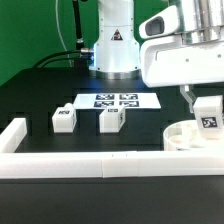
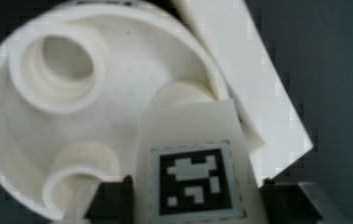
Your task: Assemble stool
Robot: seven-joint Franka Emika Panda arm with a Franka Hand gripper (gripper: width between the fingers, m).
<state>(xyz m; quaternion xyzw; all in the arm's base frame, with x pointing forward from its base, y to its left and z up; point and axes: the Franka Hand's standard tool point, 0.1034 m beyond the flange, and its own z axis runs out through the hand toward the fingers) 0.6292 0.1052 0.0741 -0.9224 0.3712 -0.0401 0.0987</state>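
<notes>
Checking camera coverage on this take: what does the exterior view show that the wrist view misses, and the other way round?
Only the exterior view: two loose legs lying on the table, and the marker board behind them. Only the wrist view: the open sockets in the seat's face. Both: the tool shut on the third leg, right at the seat.

The pincer (image 2: 192, 203) grips a leg (image 2: 194, 165) above the seat (image 2: 45, 115).
</notes>
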